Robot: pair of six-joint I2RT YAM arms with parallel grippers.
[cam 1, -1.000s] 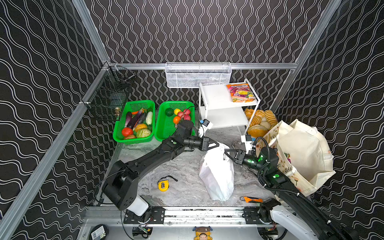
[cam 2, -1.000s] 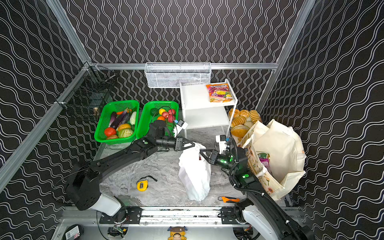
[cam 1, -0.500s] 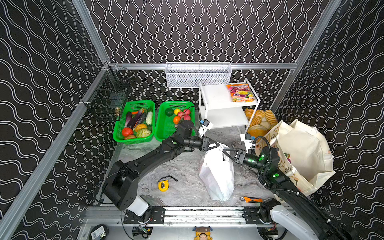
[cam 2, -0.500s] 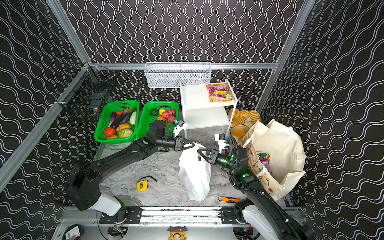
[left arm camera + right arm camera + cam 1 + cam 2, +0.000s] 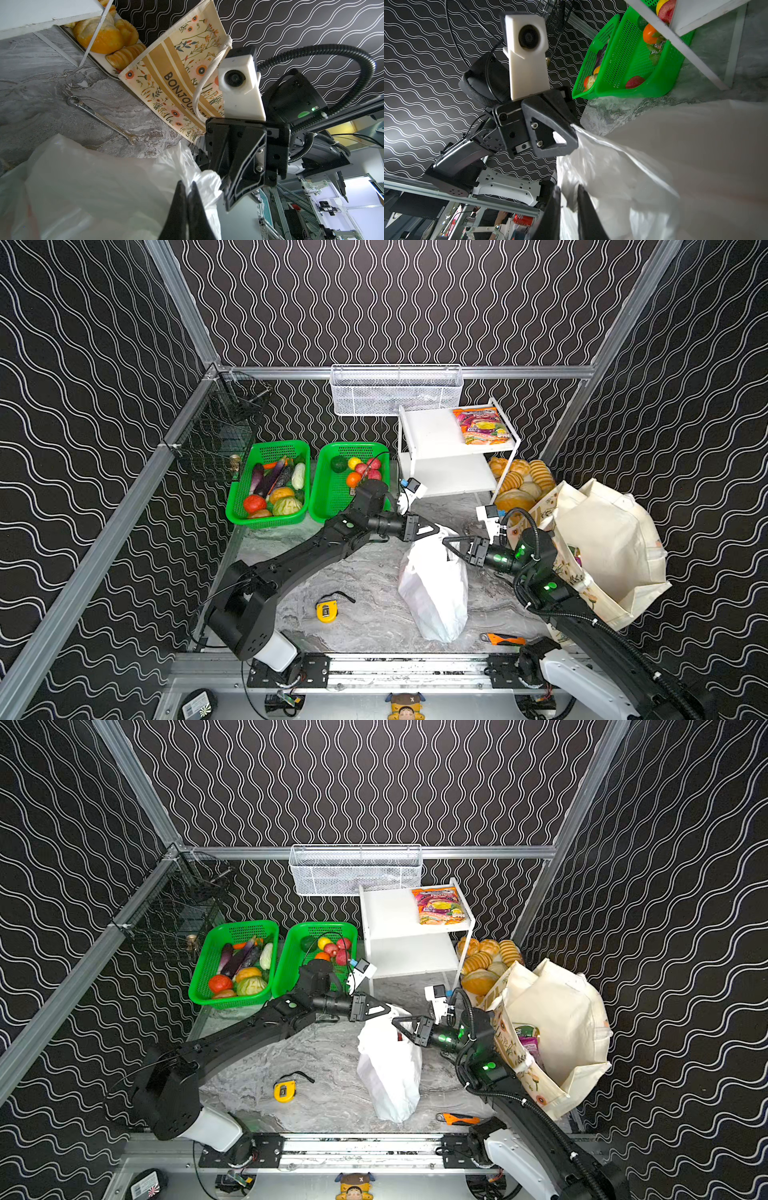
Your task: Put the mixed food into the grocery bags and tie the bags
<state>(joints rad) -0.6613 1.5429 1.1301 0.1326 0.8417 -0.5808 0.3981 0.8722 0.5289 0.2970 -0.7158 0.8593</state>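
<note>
The white plastic bag (image 5: 434, 589) stands mid-table in both top views, and both grippers meet at its top. My left gripper (image 5: 432, 528) (image 5: 187, 184) is shut on a bunched handle of the bag (image 5: 207, 185). My right gripper (image 5: 448, 541) (image 5: 569, 189) faces it a hand's width away, its jaws parted around a fold of the bag (image 5: 623, 166). The cream cloth tote (image 5: 602, 539) (image 5: 176, 68) leans at the right. A purple packet (image 5: 530, 1046) and a green can (image 5: 524, 1031) show inside it. A pink-orange snack packet (image 5: 482, 425) lies on the white shelf (image 5: 432, 435).
Two green baskets stand at the back left, one with vegetables (image 5: 270, 485) and one with toy fruit (image 5: 359, 470). Bread (image 5: 519, 481) is piled behind the tote. A yellow tape measure (image 5: 327, 610), an orange cutter (image 5: 503, 640) and a wrench (image 5: 99, 117) lie on the marble top.
My right gripper has crept a little left toward the bag's top and its jaws have opened wider at the plastic. The left arm and the bag have stayed put.
</note>
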